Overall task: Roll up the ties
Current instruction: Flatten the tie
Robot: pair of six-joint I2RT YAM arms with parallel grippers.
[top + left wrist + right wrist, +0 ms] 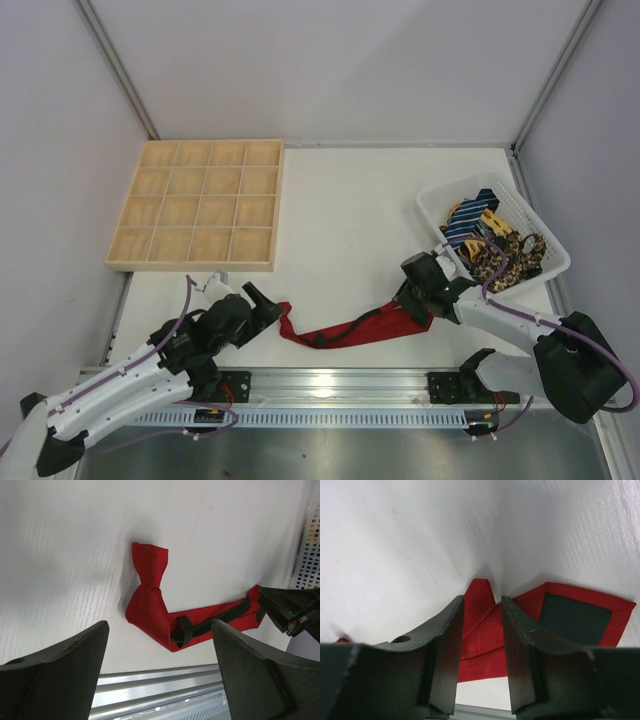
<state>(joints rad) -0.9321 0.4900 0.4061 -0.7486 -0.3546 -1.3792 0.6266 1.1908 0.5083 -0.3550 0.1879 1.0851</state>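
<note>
1. Red tie (345, 327) lies flat and a bit crumpled on the white counter (340, 220), near the front edge, between the two arms.
2. Its wide end is by the right fingers (479, 645). The dark inside of the tie shows there.
3. The right fingers are close together with a fold of red cloth between them. They look like they are pinching it, but I cannot tell how tight.
4. The left fingers (157, 665) are wide apart and hold nothing. They hang just above the thin end, which has a twist in it.
5. More ties (490, 240) wait in a white basket (555, 262) on the right: blue stripes, yellow, and brown spots.
6. A wooden tray (195, 205) with many little boxes sits at the back left. I guess the rolls go there.
7. To do this step well, I think the tie should be pulled straight first, so the twist goes away.
8. Then one hand should hold one end still while the other turns the cloth over itself, slow and snug.
9. The cloth is slippery, so a loose roll could fall open.
10. I see no words or labels on anything.
</note>
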